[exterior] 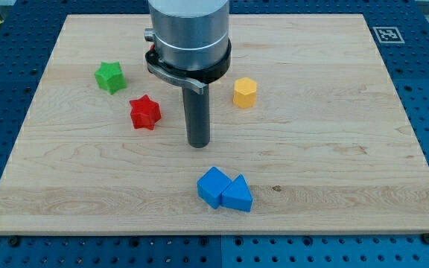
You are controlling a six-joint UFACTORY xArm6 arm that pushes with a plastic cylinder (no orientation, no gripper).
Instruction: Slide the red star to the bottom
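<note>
Tip (pixel 198 144) of end effector (bare rod, holds nothing) right of red star (pixel 145 112), apart.

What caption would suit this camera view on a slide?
My tip rests right of the red star on the wooden board, among other blocks.

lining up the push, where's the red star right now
The red star sits left of centre on the board, just below-right of the green star and left of my tip, not touching either.

Grey arm housing (pixel 188 33) at view's top, dark rod upright, my tip (pixel 198 144) apparently on the board
</note>
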